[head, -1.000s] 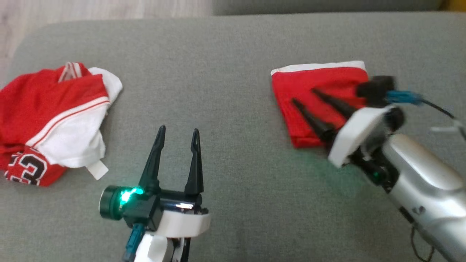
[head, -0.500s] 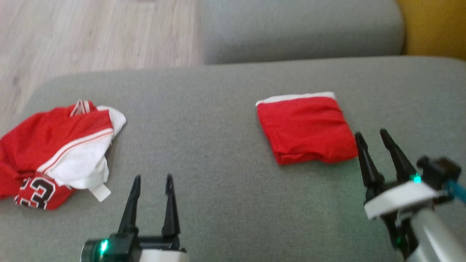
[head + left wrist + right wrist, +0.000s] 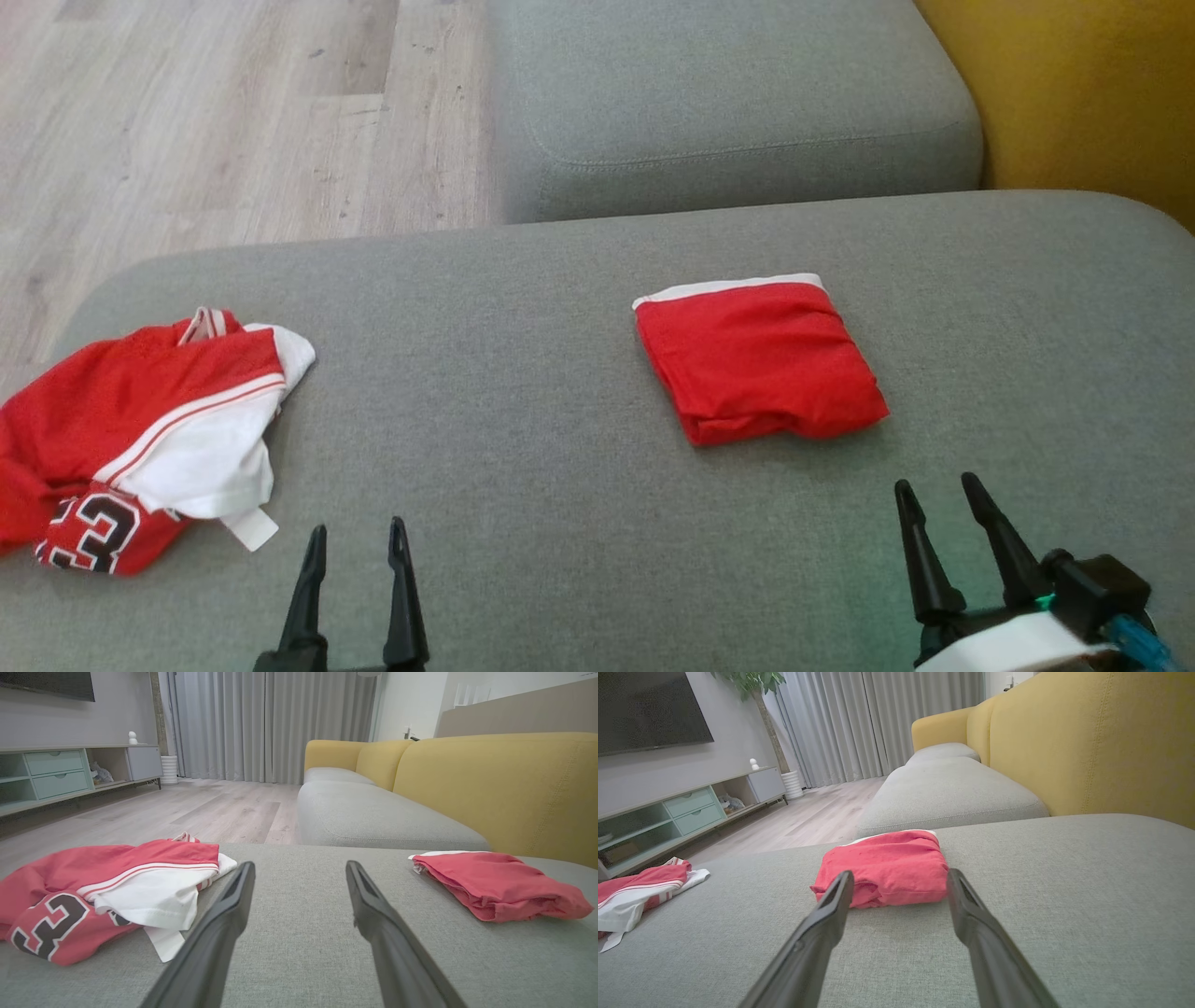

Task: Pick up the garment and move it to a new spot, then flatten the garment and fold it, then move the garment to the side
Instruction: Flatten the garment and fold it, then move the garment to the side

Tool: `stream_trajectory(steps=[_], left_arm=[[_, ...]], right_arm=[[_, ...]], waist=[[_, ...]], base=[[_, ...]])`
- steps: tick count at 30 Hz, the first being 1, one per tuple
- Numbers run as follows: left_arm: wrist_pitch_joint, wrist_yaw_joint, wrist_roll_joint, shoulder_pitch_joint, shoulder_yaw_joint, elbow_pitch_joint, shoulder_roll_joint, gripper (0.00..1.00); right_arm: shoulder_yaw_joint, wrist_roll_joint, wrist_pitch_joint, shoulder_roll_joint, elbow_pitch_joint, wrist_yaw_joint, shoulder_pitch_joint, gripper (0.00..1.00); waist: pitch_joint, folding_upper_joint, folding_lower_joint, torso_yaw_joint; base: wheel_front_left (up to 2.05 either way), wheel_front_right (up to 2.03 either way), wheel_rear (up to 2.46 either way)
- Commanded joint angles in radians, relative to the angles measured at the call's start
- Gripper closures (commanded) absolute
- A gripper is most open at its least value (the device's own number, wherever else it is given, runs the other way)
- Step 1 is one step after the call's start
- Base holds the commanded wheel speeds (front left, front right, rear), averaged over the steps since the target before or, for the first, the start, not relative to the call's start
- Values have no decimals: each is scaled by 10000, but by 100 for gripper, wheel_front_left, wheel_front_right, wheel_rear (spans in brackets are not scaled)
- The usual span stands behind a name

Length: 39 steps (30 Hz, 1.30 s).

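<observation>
Head view: folded garment (image 3: 758, 359) on cushion (image 3: 523, 401).

A: Head camera?
B: High, looking steeply down on the grey sofa seat (image 3: 560, 467).
A: Wrist cameras?
B: Low, skimming that seat toward the curtains (image 3: 271, 723); both share the folded red garment (image 3: 887, 868).

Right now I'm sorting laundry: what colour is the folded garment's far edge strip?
White strip on the red folded garment; clearest in the head view.
</observation>
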Motion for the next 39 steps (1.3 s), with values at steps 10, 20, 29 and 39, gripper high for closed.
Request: stream_trajectory(steps=[10,20,29,39], left_arm=[[-53,-136,179,-310,334,-140,-33,0],[-53,-141,387,-316,398,-265,-33,0],[-53,-156,464,-342,377,-298,-34,0],[-53,-131,799,-615,212,-558,-34,0]], right_arm=[[137,-207,-108,-68,-404,-7,-450,0],[201,-328,-108,-83,-290,-7,-606,0],[142,-410,-108,-85,-129,-7,-646,0],[171,50,-108,-341,564,-7,-1640,0]], waist=[[59,-1,1,160],[194,-1,1,65],[274,-1,1,-19],[1059,-1,1,20]], base=[[0,0,0],[0,0,0],[0,0,0],[0,0,0]])
